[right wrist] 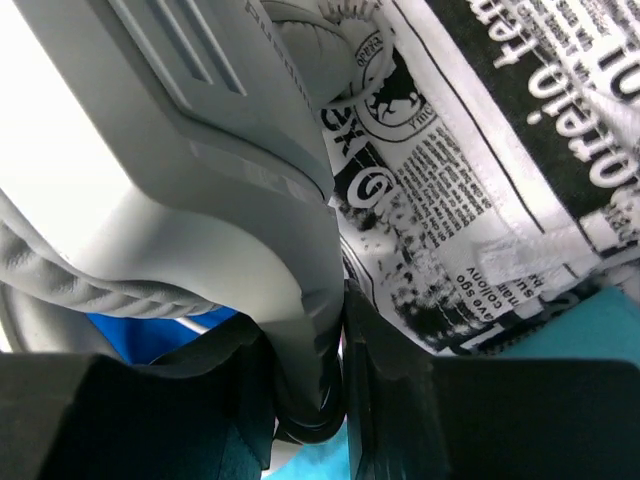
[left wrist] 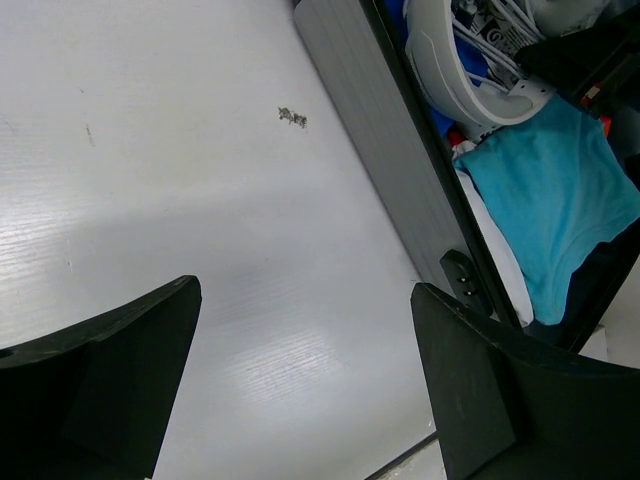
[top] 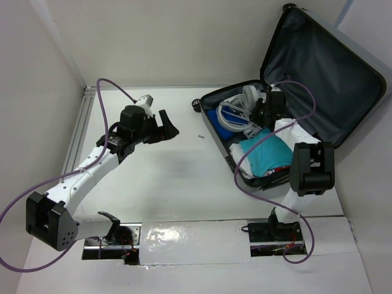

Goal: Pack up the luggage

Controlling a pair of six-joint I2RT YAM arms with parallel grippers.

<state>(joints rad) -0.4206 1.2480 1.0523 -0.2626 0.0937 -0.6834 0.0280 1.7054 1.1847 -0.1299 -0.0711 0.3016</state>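
Note:
The luggage (top: 331, 79) lies open at the right, its dark-lined lid propped up. Its ribbed grey wall (left wrist: 370, 120) shows in the left wrist view. Inside lie white-grey headphones (top: 248, 98), a teal cloth (top: 266, 153) and a blue item (top: 223, 119). My right gripper (top: 264, 113) reaches into the case. In the right wrist view it (right wrist: 340, 370) is shut on the grey headphones (right wrist: 200, 150), beside newspaper-print fabric (right wrist: 470, 200). My left gripper (top: 168, 128) hangs open over the bare table left of the case, with nothing between its fingers (left wrist: 120, 370).
A small dark speck (top: 200, 136) lies on the white table between the left gripper and the case. White walls close in the table at left and back. Purple cables trail from both arms. The teal cloth (left wrist: 560, 200) shows past the case wall.

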